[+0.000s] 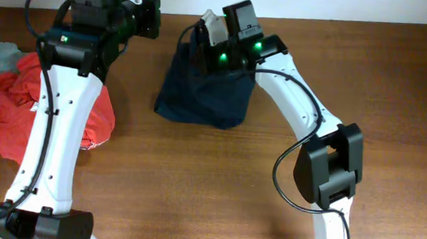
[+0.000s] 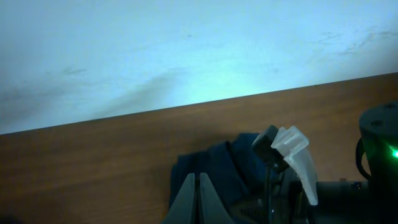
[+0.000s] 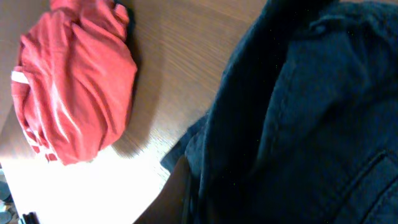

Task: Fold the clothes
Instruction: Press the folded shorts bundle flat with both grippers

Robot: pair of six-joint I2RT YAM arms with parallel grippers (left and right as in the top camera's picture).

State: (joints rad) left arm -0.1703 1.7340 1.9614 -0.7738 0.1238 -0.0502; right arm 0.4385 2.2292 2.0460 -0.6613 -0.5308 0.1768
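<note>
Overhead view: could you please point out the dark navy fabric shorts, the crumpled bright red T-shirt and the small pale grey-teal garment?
navy shorts (image 1: 200, 99): overhead, centre of fabric.
red T-shirt (image 1: 4, 114): overhead, left crumpled half.
grey-teal garment (image 1: 2, 55): overhead, its top fold.

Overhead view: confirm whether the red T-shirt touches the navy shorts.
No, the red T-shirt lies apart from the navy shorts, with table showing between them.

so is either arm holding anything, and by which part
The right fingers seem shut on the shorts at their far edge, pinch hidden; the left fingers are shut on nothing.
</note>
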